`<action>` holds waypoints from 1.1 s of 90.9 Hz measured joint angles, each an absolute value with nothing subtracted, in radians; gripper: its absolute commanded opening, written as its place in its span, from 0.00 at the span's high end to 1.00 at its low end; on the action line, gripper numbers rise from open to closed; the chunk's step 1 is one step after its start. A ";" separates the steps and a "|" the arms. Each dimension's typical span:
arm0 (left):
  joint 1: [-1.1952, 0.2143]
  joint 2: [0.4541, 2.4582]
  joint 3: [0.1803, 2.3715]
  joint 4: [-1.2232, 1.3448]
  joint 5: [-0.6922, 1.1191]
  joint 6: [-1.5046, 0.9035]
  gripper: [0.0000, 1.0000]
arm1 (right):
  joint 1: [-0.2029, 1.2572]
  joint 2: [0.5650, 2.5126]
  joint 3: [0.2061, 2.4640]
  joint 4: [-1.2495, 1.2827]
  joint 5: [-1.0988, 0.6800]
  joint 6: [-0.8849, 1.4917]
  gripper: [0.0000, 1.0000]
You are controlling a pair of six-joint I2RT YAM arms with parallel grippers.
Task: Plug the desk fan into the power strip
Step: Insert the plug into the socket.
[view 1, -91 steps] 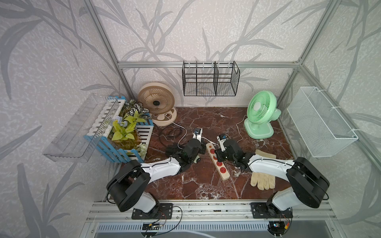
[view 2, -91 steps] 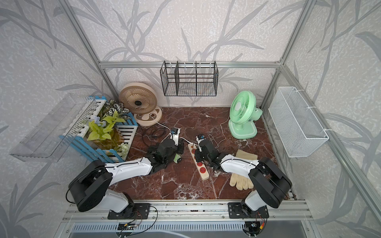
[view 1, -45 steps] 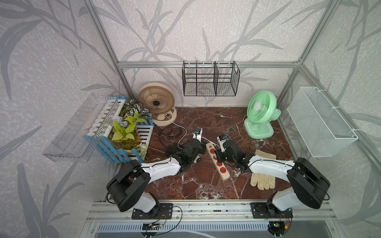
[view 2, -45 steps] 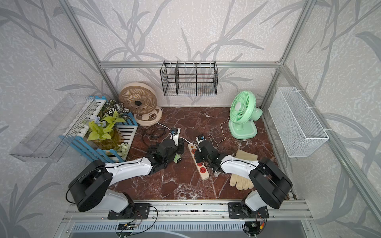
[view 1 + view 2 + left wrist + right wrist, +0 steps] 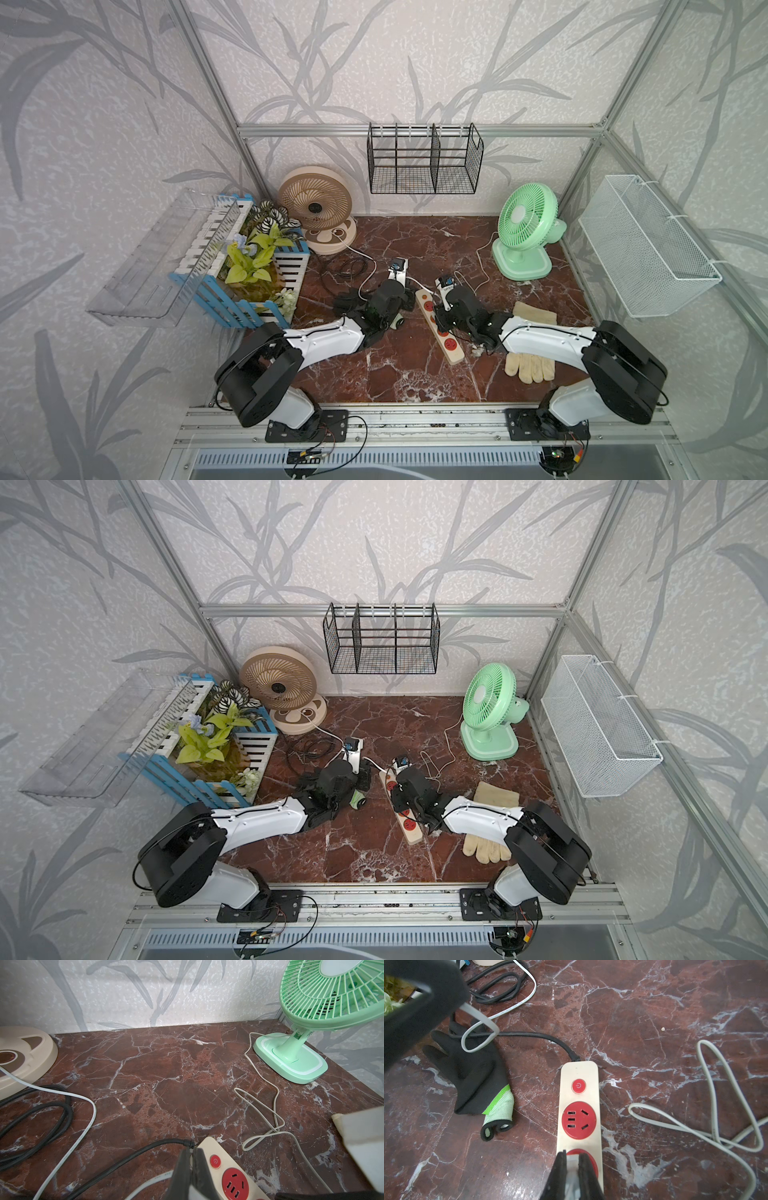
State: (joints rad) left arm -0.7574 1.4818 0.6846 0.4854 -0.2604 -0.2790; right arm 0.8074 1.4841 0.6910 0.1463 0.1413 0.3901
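Mid-table (image 5: 633,1022), between both arms: strip (image 5: 579,1072), flat. Right gripper (image 5: 572,1155) clamped on grey plug (image 5: 572,1167) over second socket (image 5: 592,1160), apparently aligned for insertion. Left gripper (image 5: 192,1151) pinches white cord (image 5: 153,1179), probably managing slack.

Open marble at back and front; the middle is crowded by cables, gloves and both arms.

Free passage is offered by the bare tabletop (image 5: 419,241) between the beige fan (image 5: 314,203) and the green fan (image 5: 525,224), and by the marble band before the front rail. Left of the power strip (image 5: 451,347), the way is barred by black cord coils (image 5: 70,1108), a black glove (image 5: 475,1076) and the white flat cable (image 5: 535,987) clamped in the left gripper (image 5: 192,1150). To its right, room is taken up by grey cable loops (image 5: 705,1041) and cream gloves (image 5: 532,357). The second socket is covered by the plug (image 5: 572,1167) pinched in the right gripper (image 5: 572,1154).
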 measured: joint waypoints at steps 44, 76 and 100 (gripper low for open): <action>-0.757 1.481 0.685 0.485 -0.264 -0.262 1.00 | 0.860 1.509 0.714 0.116 0.225 0.377 1.00; -0.757 1.483 0.685 0.487 -0.264 -0.262 1.00 | 0.914 1.508 0.685 0.112 0.309 0.448 1.00; -0.757 1.499 0.685 0.487 -0.264 -0.262 1.00 | 0.925 1.491 0.660 0.121 0.307 0.453 1.00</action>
